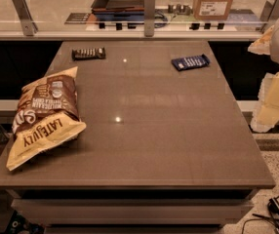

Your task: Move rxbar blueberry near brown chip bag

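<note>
Rxbar blueberry (190, 62): back right of counter (154, 145), lying flat, well apart from the rest. Left to right: brown chip bag (44, 116) at left edge; dark bar (88, 53) back left; pincer (273, 99) beyond counter's right edge, partly cut off, open.

High view looks down across table (169, 130); tool (266, 112) at right edge.

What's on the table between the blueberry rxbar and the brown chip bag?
Only bare tabletop, per the camera view; the gripper sits beyond the table's right edge.
</note>
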